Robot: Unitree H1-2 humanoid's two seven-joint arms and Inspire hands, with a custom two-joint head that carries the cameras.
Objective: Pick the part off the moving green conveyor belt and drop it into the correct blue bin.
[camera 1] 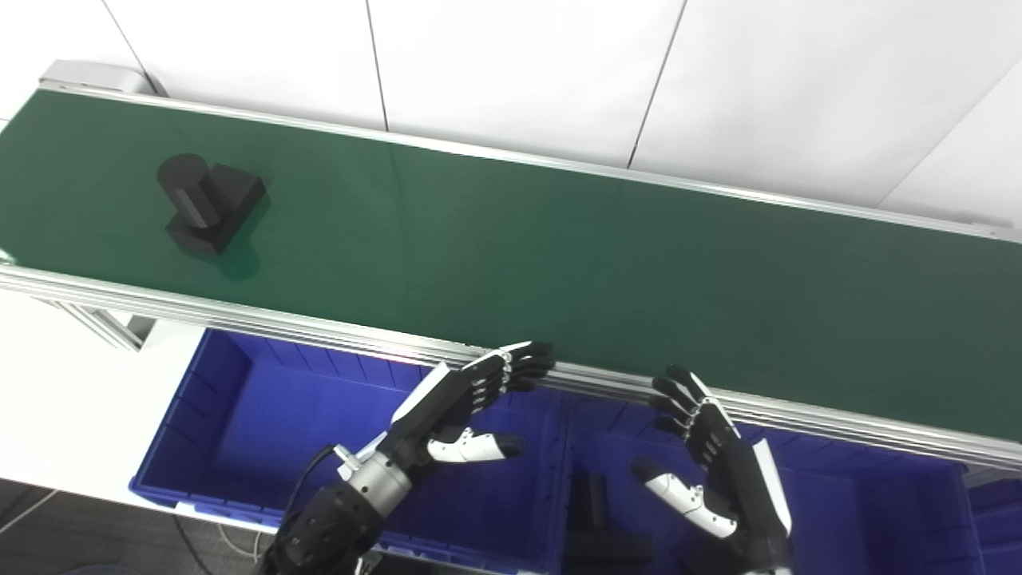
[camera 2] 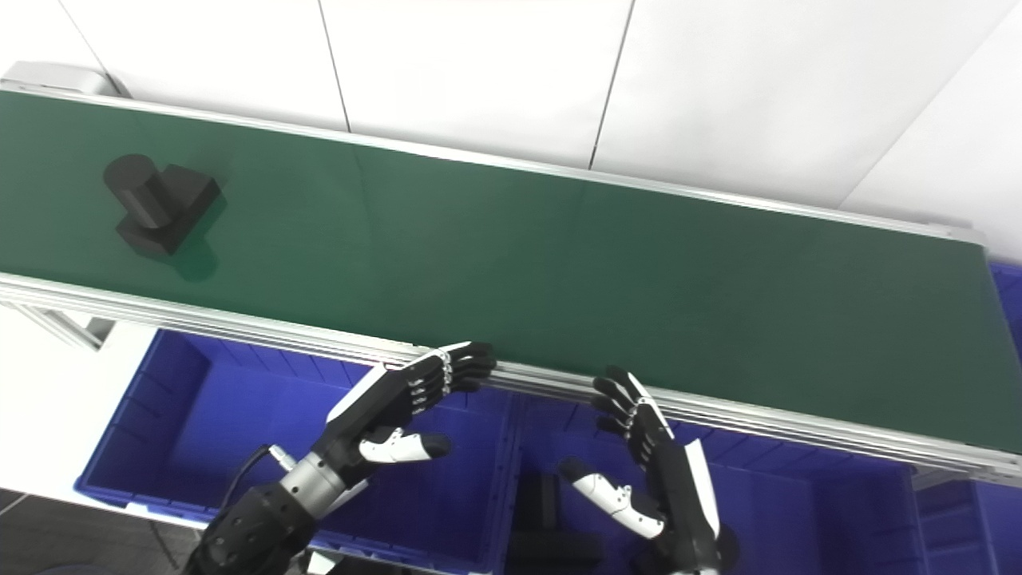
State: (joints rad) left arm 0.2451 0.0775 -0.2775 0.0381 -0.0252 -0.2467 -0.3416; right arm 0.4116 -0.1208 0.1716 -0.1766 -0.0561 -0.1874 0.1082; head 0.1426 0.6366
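A black part, a cylinder on a square block, lies on the green conveyor belt at its far left; it also shows in the right eye view. My left hand is open and empty above the left blue bin, fingertips at the belt's near rail. My right hand is open and empty above the middle blue bin, just below the rail. Both hands are far to the right of the part.
A dark part lies in the middle bin between my hands. The belt's aluminium rail runs along its near edge. A white wall stands behind the belt. Another blue bin shows at the far right.
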